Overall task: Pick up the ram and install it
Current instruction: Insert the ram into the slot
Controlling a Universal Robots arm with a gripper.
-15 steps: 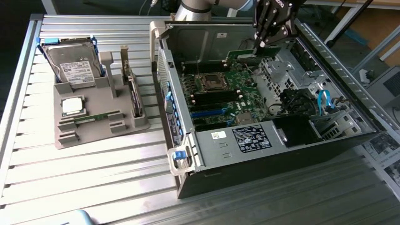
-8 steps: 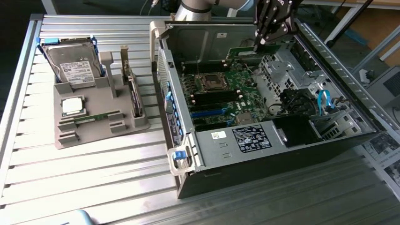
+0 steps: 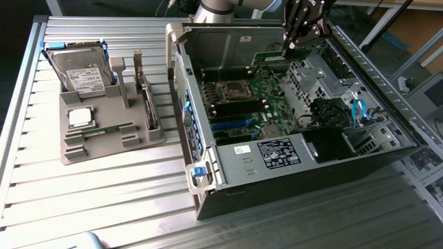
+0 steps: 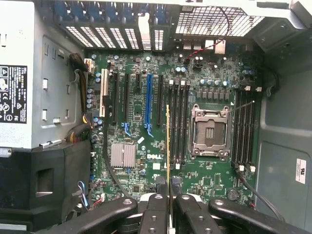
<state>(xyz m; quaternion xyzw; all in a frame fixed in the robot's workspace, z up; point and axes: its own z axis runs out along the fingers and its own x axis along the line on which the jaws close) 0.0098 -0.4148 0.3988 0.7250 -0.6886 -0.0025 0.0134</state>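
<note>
Gripper [image 3: 291,47] is inside the open PC case [image 3: 387,155], at its far end, on the exterior view's right half. Its jaws are pinched on the ram [image 3: 271,58], which is off the tray and hangs over the far part of the motherboard [image 3: 256,104].

In the wrist view the fingers [image 4: 156,210] clamp the ram [image 4: 168,146] from both sides, with the gripper [image 4: 168,207] centred on it. The stick shows edge-on as a thin line running parallel to the black memory slots [image 4: 179,122], just beside the bank next to the open CPU socket [image 4: 209,131]. It sits between that bank and the blue expansion slot [image 4: 148,105]. Can't tell whether its lower edge touches a slot or is above the board.

A second slot bank [image 4: 243,131] lies on the other side of the socket. Small silver heatsink [image 4: 123,156] is near the blue slot. The power supply [image 3: 277,153] with its label sits at the near end of the case.

Grey parts tray [image 3: 90,148] is on the slatted metal table [image 3: 104,202], on the exterior view's left, well apart from the gripper. It holds:
- hard drive [image 3: 80,70] at its far end
- square silver CPU [image 3: 80,116] nearer
- second ram stick [image 3: 107,129] standing on its long edge just beside the CPU
</note>
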